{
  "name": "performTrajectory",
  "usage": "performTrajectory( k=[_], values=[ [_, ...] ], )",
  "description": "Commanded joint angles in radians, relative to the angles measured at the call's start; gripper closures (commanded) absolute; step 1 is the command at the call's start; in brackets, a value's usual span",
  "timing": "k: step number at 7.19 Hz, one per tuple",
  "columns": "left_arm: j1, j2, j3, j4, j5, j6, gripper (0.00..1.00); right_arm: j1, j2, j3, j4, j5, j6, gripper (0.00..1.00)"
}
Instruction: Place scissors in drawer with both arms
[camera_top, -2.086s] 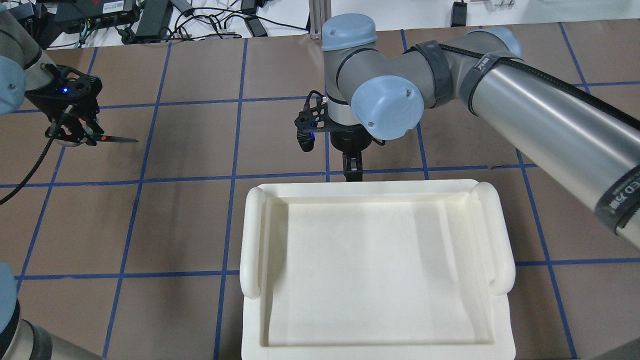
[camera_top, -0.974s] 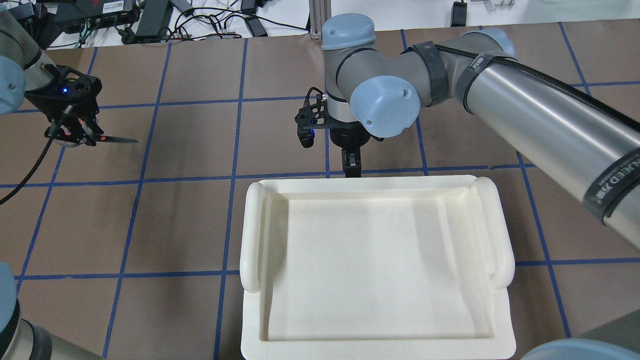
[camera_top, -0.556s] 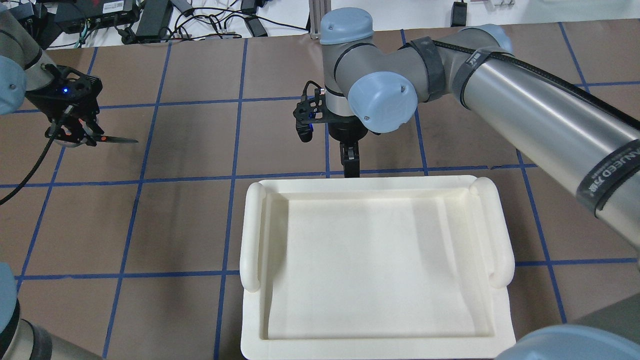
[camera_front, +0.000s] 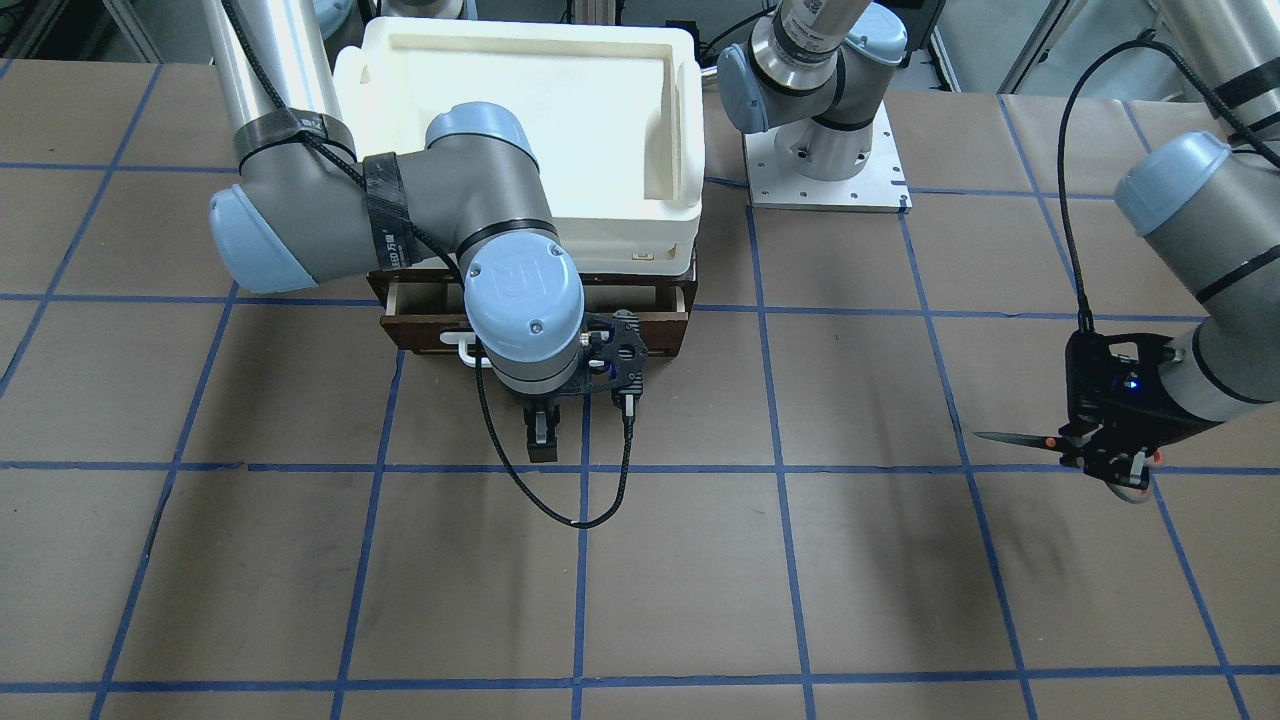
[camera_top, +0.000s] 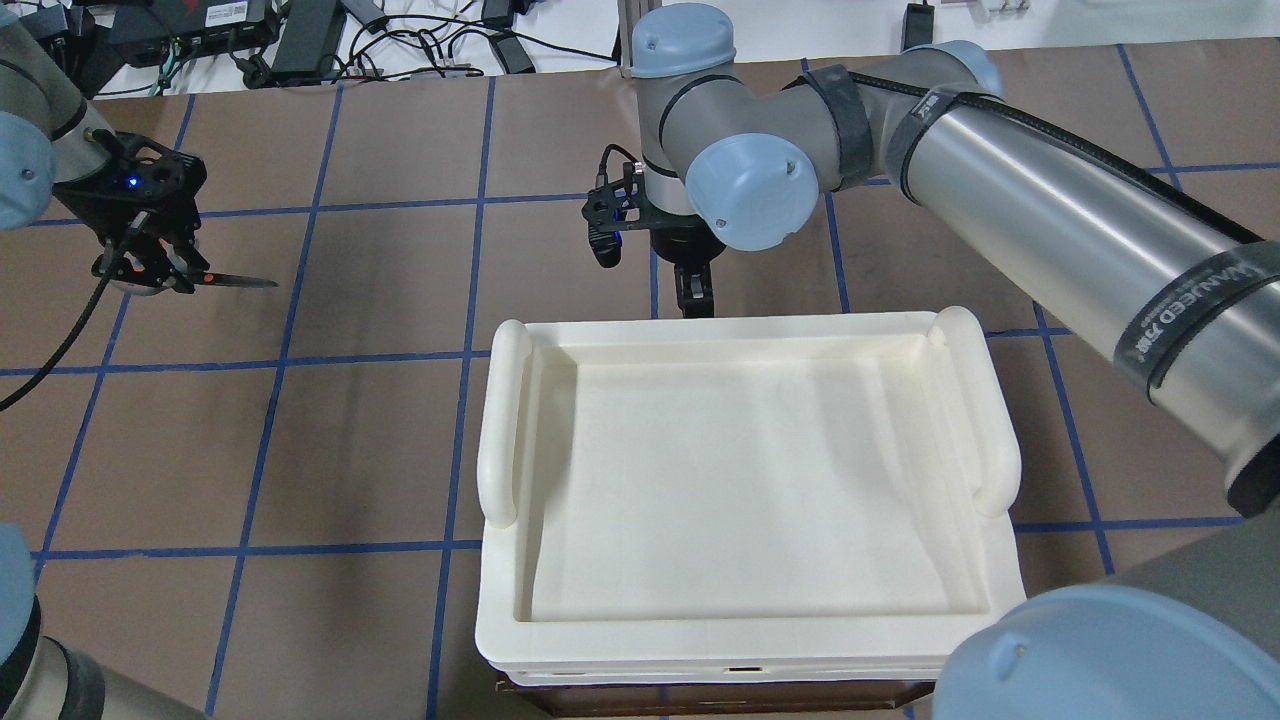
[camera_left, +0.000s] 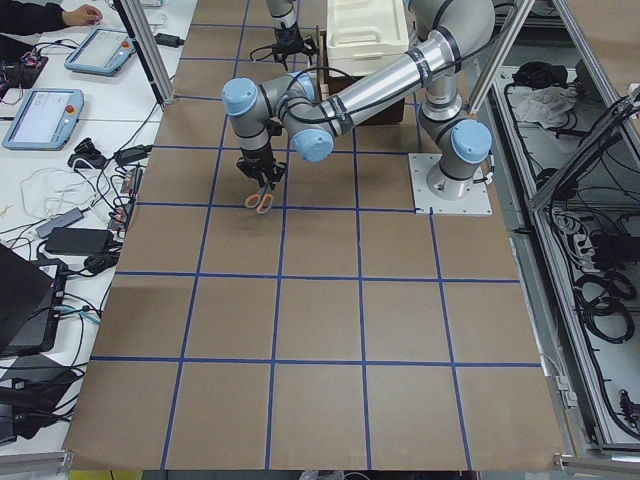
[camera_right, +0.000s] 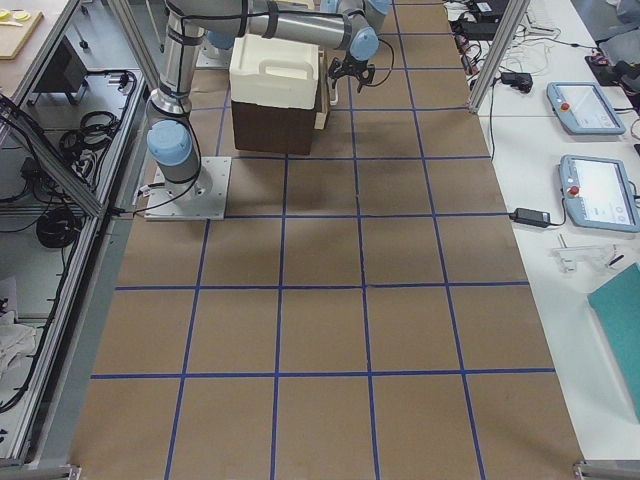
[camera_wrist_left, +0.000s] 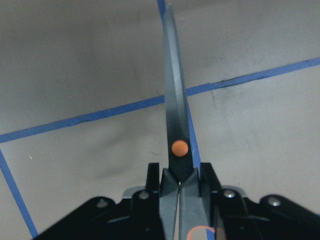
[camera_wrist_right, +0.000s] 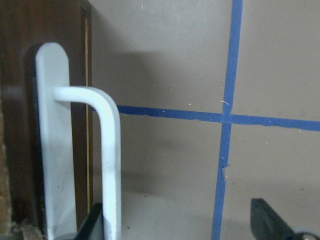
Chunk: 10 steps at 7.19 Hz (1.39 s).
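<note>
My left gripper (camera_top: 160, 268) is shut on the scissors (camera_top: 235, 281) at the handle end and holds them level above the table at the far left, blades pointing to the middle. The left wrist view shows the blades (camera_wrist_left: 175, 115) and the orange pivot. The drawer (camera_front: 425, 335) sits under the cream tray (camera_top: 505, 420) and is open a crack, with a pale strip of interior showing. My right gripper (camera_front: 541, 440) is open at the drawer's white handle (camera_wrist_right: 111, 150). One finger (camera_wrist_right: 97, 222) sits between the handle bar and the dark front.
The left arm's base plate (camera_front: 825, 170) is bolted beside the cabinet. A black cable loop (camera_front: 560, 510) hangs from my right wrist above the table. Power bricks and cables (camera_top: 300, 40) lie past the far edge. Brown gridded tabletop lies between the two grippers.
My right gripper has moved away from the robot, and the cabinet with the cream tray has slid the same way with it. The left gripper and the scissors have stayed still.
</note>
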Motion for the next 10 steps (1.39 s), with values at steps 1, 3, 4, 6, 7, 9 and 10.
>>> performTrajectory(
  k=[1,3,4,6,7,9,10],
  values=[
    [-0.001,-0.001,-0.001,0.001,0.0,0.0,1.0,-0.001,0.02,-0.031,-0.004,-0.001,-0.006,0.0],
    [-0.001,0.002,-0.001,0.002,0.0,0.0,1.0,-0.011,0.028,-0.051,-0.02,-0.001,-0.015,0.0],
    [-0.001,-0.001,-0.001,0.0,0.0,0.0,1.0,-0.023,0.033,-0.051,-0.049,-0.001,-0.016,0.0],
    [-0.001,-0.001,-0.004,0.0,0.001,0.0,1.0,-0.034,0.049,-0.081,-0.059,0.001,-0.019,0.0],
    [-0.001,-0.001,-0.004,0.0,0.001,0.0,1.0,-0.035,0.066,-0.093,-0.06,-0.001,-0.019,0.0],
    [-0.002,-0.001,-0.005,0.0,0.001,0.0,1.0,-0.043,0.077,-0.097,-0.089,0.001,-0.03,0.0],
    [-0.002,-0.001,-0.005,0.001,0.001,-0.002,1.0,-0.043,0.085,-0.113,-0.091,0.002,-0.036,0.0]
  ],
)
